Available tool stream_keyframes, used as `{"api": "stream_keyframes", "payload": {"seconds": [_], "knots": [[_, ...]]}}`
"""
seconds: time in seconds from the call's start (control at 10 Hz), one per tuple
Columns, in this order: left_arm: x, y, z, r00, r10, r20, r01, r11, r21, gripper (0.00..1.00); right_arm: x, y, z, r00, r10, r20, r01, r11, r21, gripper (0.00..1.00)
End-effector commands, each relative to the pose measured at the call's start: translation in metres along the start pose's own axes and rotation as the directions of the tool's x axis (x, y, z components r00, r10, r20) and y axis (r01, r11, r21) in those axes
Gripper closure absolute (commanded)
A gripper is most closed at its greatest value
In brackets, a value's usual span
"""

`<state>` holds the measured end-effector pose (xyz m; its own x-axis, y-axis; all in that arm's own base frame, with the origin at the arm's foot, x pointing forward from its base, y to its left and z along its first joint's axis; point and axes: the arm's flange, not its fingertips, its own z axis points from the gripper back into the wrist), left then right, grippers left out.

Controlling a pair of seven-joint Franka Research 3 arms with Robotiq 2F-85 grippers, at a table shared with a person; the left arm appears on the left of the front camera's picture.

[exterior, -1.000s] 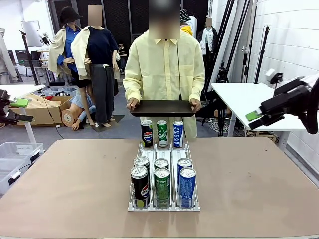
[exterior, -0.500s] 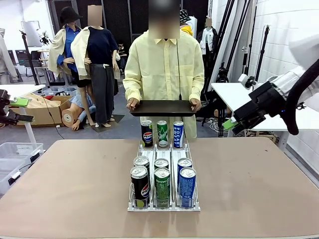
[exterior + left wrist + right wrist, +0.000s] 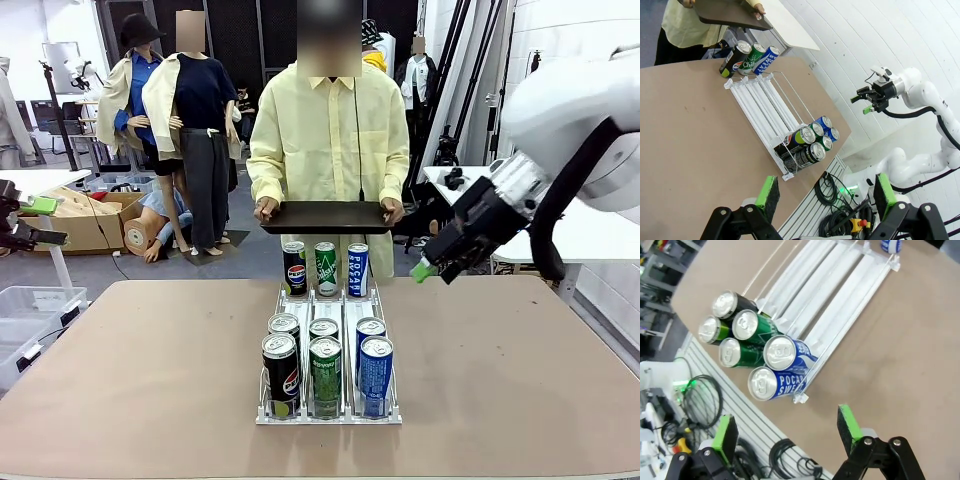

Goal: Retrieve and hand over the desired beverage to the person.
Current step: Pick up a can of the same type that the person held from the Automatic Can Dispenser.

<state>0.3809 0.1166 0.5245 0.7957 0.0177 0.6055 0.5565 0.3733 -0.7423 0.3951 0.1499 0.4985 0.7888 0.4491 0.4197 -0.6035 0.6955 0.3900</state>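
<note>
Right end effector (image 3: 426, 267) spread wide near the can rack (image 3: 330, 418), person (image 3: 330, 140) holding black tray (image 3: 325, 216) behind it, left end effector (image 3: 826, 192) wide, floor cables (image 3: 832, 220) in wrist views

The desk (image 3: 520, 380) is showing a smooth, matt brown top that is looking like laminated board. On it the cans (image 3: 325, 372) are shining as glossy printed metal with bare silver lids, in a rack (image 3: 762, 107) of glossy white plastic rails and thin wire. The person (image 3: 330, 130) is wearing a shirt of soft, matt pale-yellow cloth and holding a dark tray (image 3: 325, 216) with a smooth, half-matt face, while the right arm (image 3: 570, 100) is gleaming with a smooth white plastic shell and its jaws are looking like matt black plastic carrying bright green, rubber-like pads (image 3: 847, 422).
</note>
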Motion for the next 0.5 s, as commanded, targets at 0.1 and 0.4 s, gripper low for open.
{"api": "stream_keyframes", "payload": {"seconds": [0.1,0.4], "knots": [[0.001,-0.001,0.001,1.0,-0.002,0.02,0.002,1.0,-0.018,0.0,-0.001,0.021,-0.037,0.999,-0.019,-0.047,0.012,0.989,-0.147,0.0],[0.001,-0.001,0.001,1.0,-0.002,0.02,0.002,1.0,-0.018,0.0,-0.003,0.039,-0.067,0.996,-0.012,-0.092,-0.007,0.98,-0.197,0.0]]}}
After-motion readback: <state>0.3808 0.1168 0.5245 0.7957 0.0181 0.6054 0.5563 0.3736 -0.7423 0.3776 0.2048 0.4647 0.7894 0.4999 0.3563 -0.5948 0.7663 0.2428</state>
